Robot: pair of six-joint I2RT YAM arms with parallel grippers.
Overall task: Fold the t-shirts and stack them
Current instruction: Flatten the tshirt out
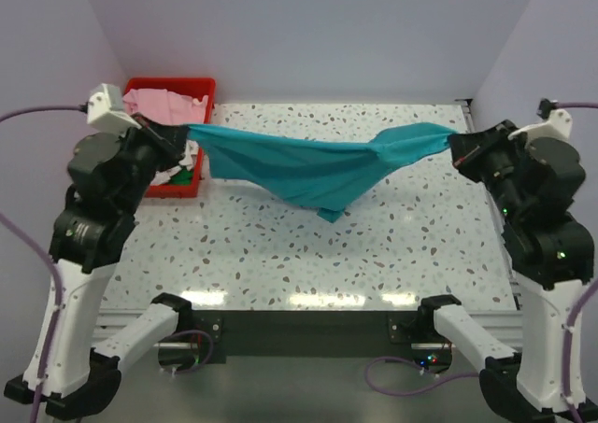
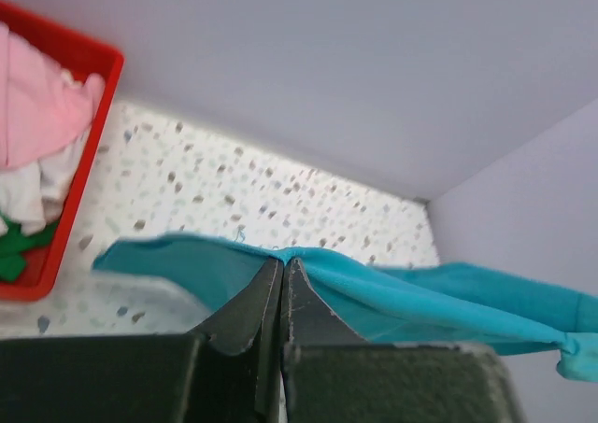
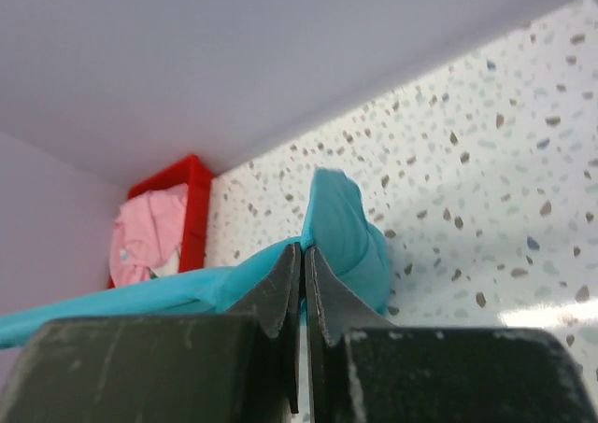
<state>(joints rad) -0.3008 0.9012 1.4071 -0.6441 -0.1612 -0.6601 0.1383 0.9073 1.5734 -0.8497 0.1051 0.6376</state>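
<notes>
The left gripper and right gripper, jaws fully closed, each pinch one end of the teal t-shirt. It stretches left to right across mid-frame, sagging over the speckled table. The pink t-shirt lies in the red bin, upper left.

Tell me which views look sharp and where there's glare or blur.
Top external: sharp, evenly lit, light strips glaring on the table near its front edge. Left wrist: the left gripper looks dark and soft, the red bin blurred. Right wrist: glare whitens the table's lower right; the teal t-shirt is clear.
</notes>
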